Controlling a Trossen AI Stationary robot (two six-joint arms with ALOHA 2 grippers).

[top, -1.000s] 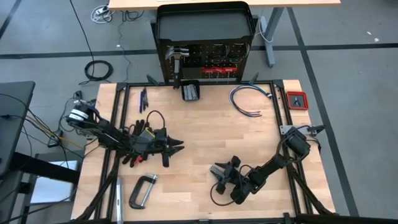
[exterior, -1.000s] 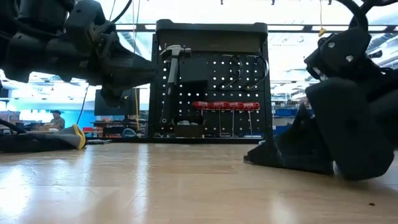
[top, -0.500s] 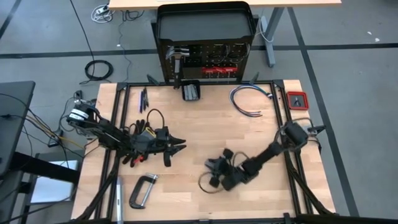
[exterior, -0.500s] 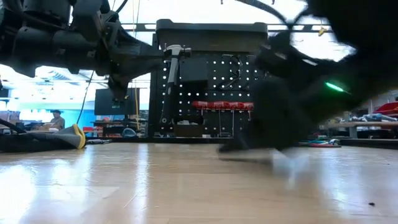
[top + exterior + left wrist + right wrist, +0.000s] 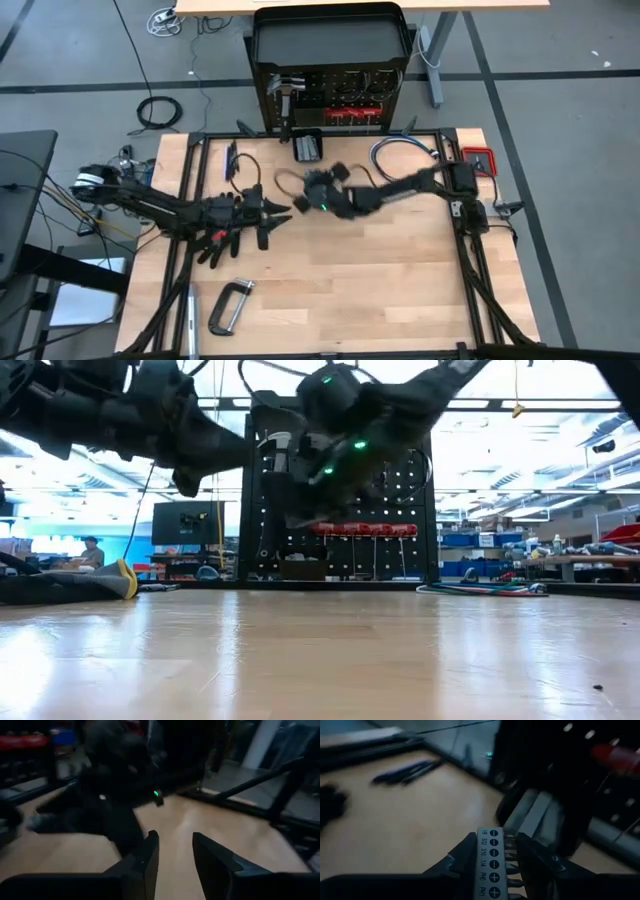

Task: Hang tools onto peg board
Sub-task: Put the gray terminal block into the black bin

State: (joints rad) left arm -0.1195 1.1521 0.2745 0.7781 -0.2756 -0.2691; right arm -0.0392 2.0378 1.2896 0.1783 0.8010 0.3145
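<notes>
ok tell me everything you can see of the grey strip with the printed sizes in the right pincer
The narrow grey strip with printed labels looks like a bit holder: markings such as 3/16, 1/4 and PH1 run along its face beside round slotted and cross symbols, and small metal bits line one edge. It stands clamped between the two dark fingers of the right pincer, held above the wooden table near the black perforated peg board.

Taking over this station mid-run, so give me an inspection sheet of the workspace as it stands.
Surface: wooden table, mostly bare in front.
Job's things: hammer and red-handled drivers hang on the peg board; C-clamp lies at the front left; bit holder in the right hand.
Clutter: small black box near the board.
Hands: right hand shut on the bit holder; left hand open, empty, over the table's left.
Cables: blue-white bundle back right.
Surroundings: workshop, distant person.
</notes>
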